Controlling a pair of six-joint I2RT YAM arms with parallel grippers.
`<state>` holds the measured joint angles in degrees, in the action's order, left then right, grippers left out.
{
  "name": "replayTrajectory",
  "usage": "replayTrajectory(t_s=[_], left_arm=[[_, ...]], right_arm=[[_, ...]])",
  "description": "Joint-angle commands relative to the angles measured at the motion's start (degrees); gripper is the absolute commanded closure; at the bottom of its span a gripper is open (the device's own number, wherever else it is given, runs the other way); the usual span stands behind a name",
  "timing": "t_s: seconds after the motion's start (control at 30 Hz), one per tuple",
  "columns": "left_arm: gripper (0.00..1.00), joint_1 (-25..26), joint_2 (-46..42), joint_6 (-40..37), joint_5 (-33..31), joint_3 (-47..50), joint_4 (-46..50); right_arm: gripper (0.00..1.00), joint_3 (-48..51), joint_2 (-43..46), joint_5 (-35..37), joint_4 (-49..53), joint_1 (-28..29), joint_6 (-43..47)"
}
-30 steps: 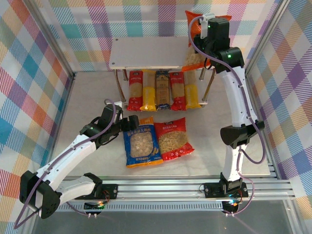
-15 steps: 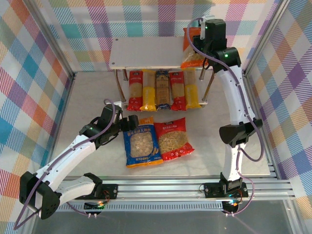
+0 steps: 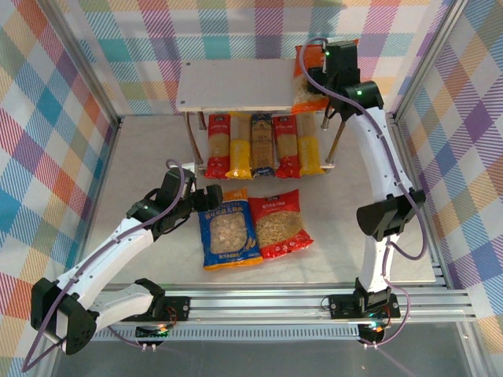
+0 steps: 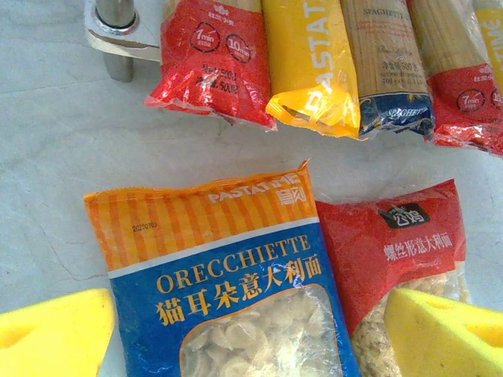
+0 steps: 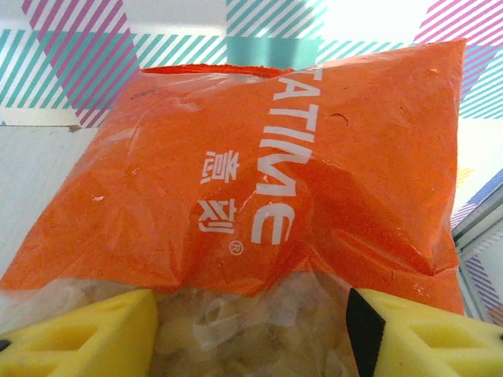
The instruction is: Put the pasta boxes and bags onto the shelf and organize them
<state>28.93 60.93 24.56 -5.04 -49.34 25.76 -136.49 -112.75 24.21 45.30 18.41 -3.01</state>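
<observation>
My right gripper (image 3: 317, 85) (image 5: 251, 334) is opening, letting go of the orange bag (image 3: 305, 77) (image 5: 275, 181) at the right end of the shelf's top board (image 3: 236, 85). The bag's left edge overlaps the board; whether they touch cannot be told. Five pasta boxes lie side by side on the lower tier: red (image 3: 218, 144) (image 4: 212, 55), yellow (image 3: 239, 148) (image 4: 310, 63), dark (image 3: 262, 144) (image 4: 389, 63), red (image 3: 286, 145) (image 4: 464, 86), yellow (image 3: 309, 145). The blue bag (image 3: 228, 234) (image 4: 236, 290) and the red bag (image 3: 281, 224) (image 4: 393, 243) lie flat on the table. My left gripper (image 3: 206, 200) (image 4: 251, 334) hovers open over the blue bag's top end.
A thin metal shelf leg (image 4: 116, 31) stands just left of the red box. Plaid walls close in the table on the left, back and right. An aluminium rail (image 3: 275, 302) runs along the near edge by the arm bases.
The right gripper has lowered the orange bag onto the right end of the top board. The left arm has barely moved.
</observation>
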Motion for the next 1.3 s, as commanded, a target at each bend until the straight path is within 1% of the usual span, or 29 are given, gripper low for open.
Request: replayTrajectory(t_s=[0.0,0.17,0.3,0.43,0.57,0.7,0.77,0.83,0.9,0.97,1.0,1.07,1.13,1.27], left_arm=[[0.11,-0.8,-1.7,-1.1,0.3,-0.4,1.4],[0.10,-0.7,-1.4,-1.4,0.4,0.0,1.4],[0.10,-0.7,-1.5,-1.4,0.2,0.5,1.4],[0.10,-0.7,-2.3,-1.5,-0.5,1.1,2.3],[0.12,-0.7,-3.3,-1.8,-1.1,1.4,4.0],[0.12,0.0,-4.7,-0.8,-0.3,2.9,6.0],[0.13,1.5,-4.9,0.7,-0.3,4.3,7.1],[0.14,3.7,-4.9,2.6,-1.3,5.5,8.2],[0.14,6.8,-5.2,5.2,-3.0,6.9,8.8],[0.15,10.9,-5.2,8.6,-5.9,8.4,8.9],[0.15,12.7,-4.9,10.2,-7.2,9.1,9.0],[0.15,16.6,-3.6,13.8,-10.1,10.1,9.2],[0.15,18.8,-1.5,16.9,-11.4,10.6,8.6],[0.13,20.0,3.8,19.9,-12.5,10.4,5.7]], right_arm=[[0.32,2.8,-0.3,0.7,7.4,-0.5,-1.7],[0.26,3.0,2.2,-1.9,4.3,-0.8,-3.0],[0.25,2.0,4.7,-3.0,-0.1,-0.9,-2.9],[0.24,-1.2,6.8,-3.4,-3.2,-0.9,-2.6],[0.24,-1.2,10.5,-3.9,-6.5,-0.8,-2.7],[0.25,1.9,15.1,-8.4,-5.9,0.2,-1.6],[0.25,5.4,17.4,-10.5,-4.0,1.6,-0.4],[0.26,10.8,20.4,-10.5,-2.1,3.7,0.2],[0.26,20.8,25.6,-8.6,-3.5,7.7,1.0],[0.26,32.8,31.9,-6.1,-6.9,13.4,1.7],[0.25,36.5,33.8,-5.5,-7.7,15.0,1.3],[0.25,45.1,38.2,-5.5,-7.6,19.0,-2.3],[0.25,51.5,41.0,-5.8,-7.1,22.0,-5.5],[0.25,61.5,44.0,-6.3,-6.6,26.6,-11.2]])
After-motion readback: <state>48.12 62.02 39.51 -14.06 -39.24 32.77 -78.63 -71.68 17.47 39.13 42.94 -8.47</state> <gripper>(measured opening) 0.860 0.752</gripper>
